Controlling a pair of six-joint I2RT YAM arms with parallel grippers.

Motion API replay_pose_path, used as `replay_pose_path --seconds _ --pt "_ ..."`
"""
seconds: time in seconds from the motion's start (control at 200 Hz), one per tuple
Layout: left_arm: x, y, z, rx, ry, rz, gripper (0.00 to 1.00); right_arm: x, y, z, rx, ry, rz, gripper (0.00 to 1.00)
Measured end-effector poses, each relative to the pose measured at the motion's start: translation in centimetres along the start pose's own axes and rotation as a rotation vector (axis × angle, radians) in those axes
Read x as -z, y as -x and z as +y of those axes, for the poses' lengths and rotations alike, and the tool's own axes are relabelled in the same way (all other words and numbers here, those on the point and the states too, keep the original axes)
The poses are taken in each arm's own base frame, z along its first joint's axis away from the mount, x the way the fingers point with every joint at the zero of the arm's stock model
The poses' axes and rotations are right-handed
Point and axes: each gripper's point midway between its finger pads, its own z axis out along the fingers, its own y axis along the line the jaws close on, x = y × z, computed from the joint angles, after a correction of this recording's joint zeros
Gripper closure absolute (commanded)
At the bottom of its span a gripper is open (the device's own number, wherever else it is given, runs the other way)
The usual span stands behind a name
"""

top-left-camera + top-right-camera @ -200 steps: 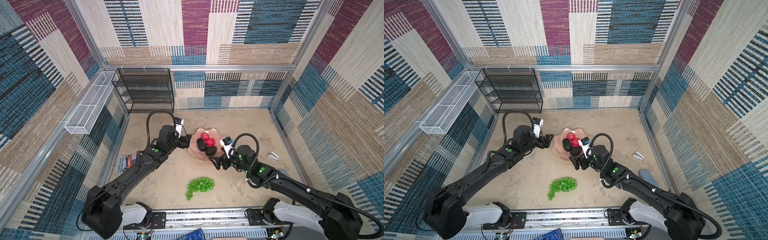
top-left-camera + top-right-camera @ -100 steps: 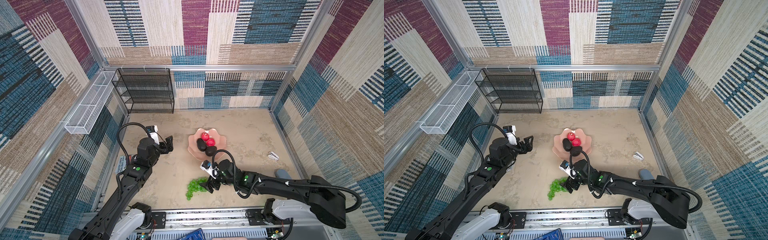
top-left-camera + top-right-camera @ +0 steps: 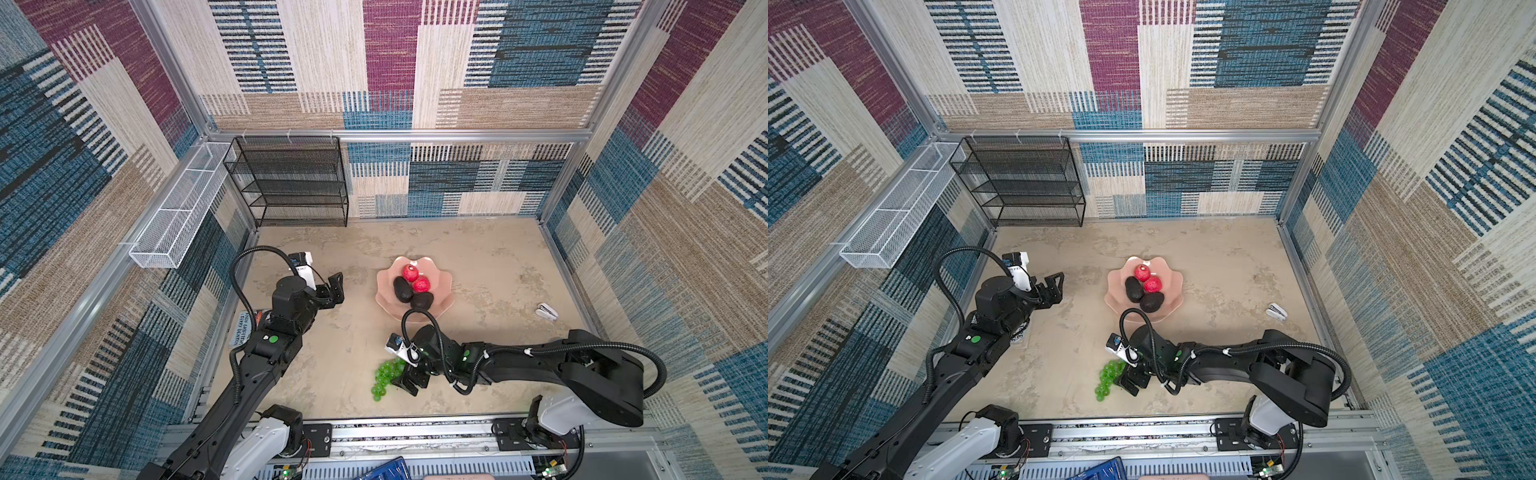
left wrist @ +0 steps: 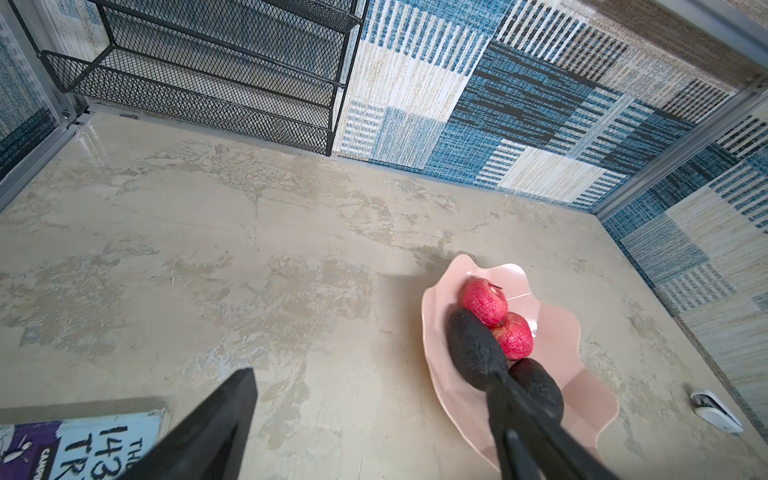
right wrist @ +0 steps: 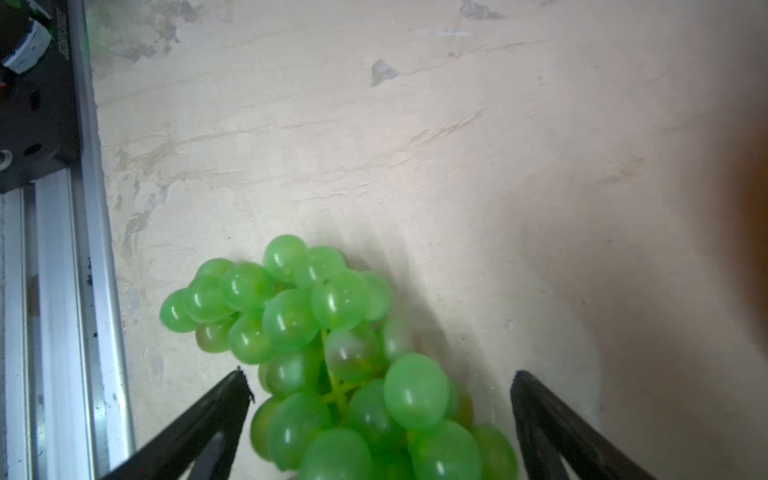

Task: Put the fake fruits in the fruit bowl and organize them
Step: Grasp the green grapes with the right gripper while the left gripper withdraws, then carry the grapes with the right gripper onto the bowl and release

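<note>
In both top views the fruit bowl (image 3: 441, 286) is seen a little right of the centre of the table (image 3: 478, 249). Four fruits are laid in it: two red apples (image 3: 409, 273) toward its upper side and two dark avocados (image 3: 402, 289) below them, all close together.

The grapes (image 3: 385, 376) are found on the table in the lower middle of the frame, well apart from the bowl. Part of the bunch is covered there by the right gripper (image 3: 408, 382). In the right wrist view its jaws are spread wide on both sides of the bunch and nothing is clamped (contact with a grape cannot be told). The bowl's lower rim is crossed by the arm's black cable (image 3: 417, 312).

The left gripper (image 3: 337, 287) is held left of the bowl, open and empty. A black mesh rack (image 3: 291, 183) is placed at the back wall, and a white wire basket (image 3: 178, 208) is hung at the upper left. A small white object (image 3: 546, 311) is lying near the right edge, and a printed card (image 3: 243, 332) is partly hidden under the left arm.
</note>
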Motion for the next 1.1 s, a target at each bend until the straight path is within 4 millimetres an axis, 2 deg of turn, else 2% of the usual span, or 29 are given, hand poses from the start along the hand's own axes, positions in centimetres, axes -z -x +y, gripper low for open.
replay_pose_path --seconds 0.15,0.611,0.741,0.887,1.012,1.097 --pt "0.0 -0.1 0.0 0.0 -0.002 0.003 0.11 -0.7 -0.8 0.1 -0.028 0.007 0.024 0.06" --pt "0.8 0.4 0.2 0.003 0.0 -0.028 0.11 -2.0 0.2 -0.1 -0.065 0.004 0.009 0.5" --pt "1.1 0.4 0.3 0.003 0.003 -0.035 0.11 -1.7 0.7 -0.2 -0.081 0.0 -0.009 0.55" --pt "1.6 0.7 0.6 0.005 0.014 -0.057 0.11 -0.1 2.8 -0.4 -0.095 -0.022 -0.076 0.56" --pt "2.2 1.0 0.8 0.008 0.02 -0.082 0.11 2.3 6.1 -0.9 -0.106 -0.034 -0.183 0.57" --pt "2.6 1.1 1.0 0.01 0.029 -0.1 0.11 4.5 8.7 -2.4 -0.13 -0.063 -0.266 0.57"
